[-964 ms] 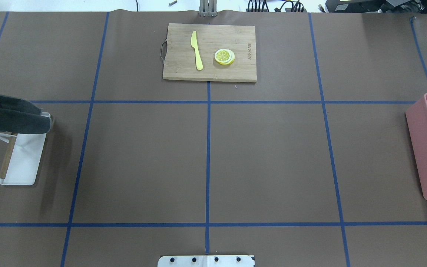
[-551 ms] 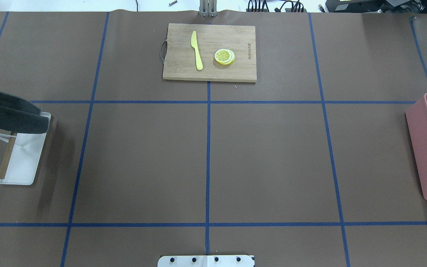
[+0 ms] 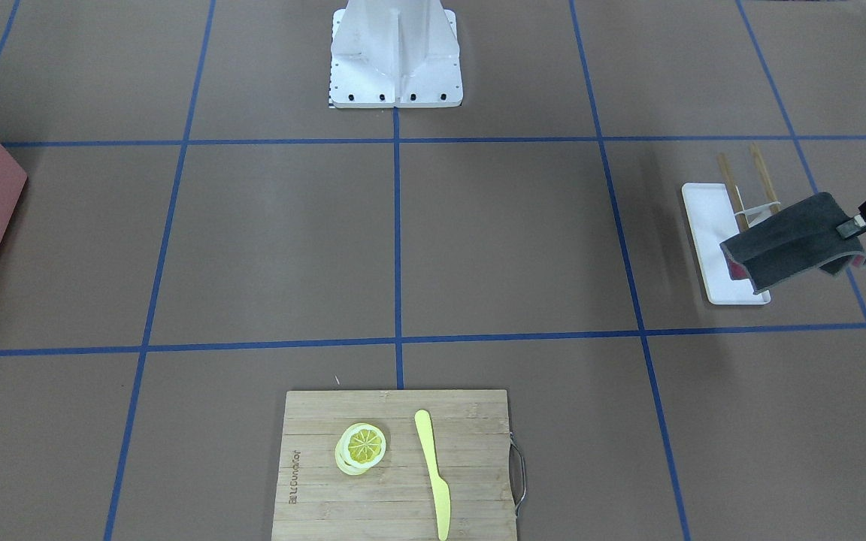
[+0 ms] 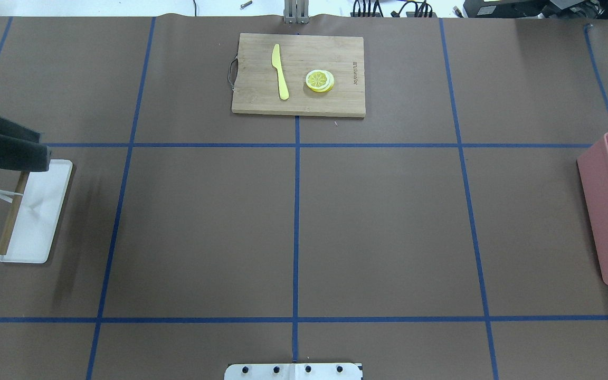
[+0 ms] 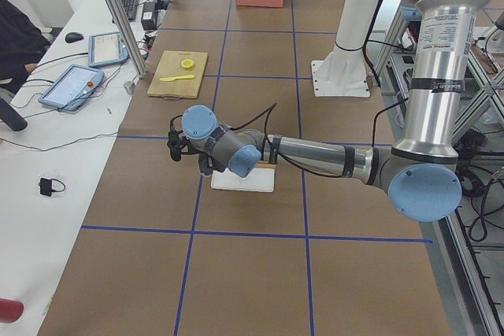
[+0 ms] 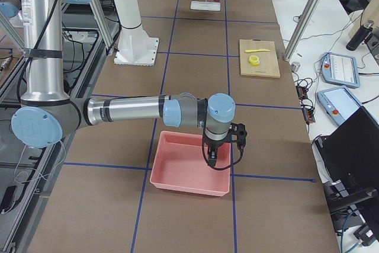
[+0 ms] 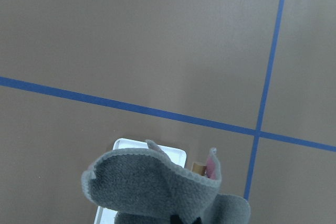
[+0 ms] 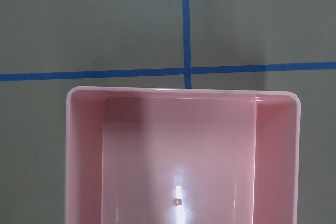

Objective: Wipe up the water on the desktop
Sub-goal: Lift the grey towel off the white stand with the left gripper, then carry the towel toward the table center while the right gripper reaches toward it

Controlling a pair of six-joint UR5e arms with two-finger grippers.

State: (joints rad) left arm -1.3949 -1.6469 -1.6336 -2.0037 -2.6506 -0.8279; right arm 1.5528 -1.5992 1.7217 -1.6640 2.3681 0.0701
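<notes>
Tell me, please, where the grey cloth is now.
The grey cloth hangs at the front-facing view's right edge, held by the left gripper over the white tray.

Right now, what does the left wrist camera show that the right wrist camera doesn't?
Only the left wrist view shows the grey cloth, bunched at the bottom edge, with a corner of the white tray behind it. Only the right wrist view shows the pink bin from above. Both show the brown desktop crossed by blue tape lines.
</notes>
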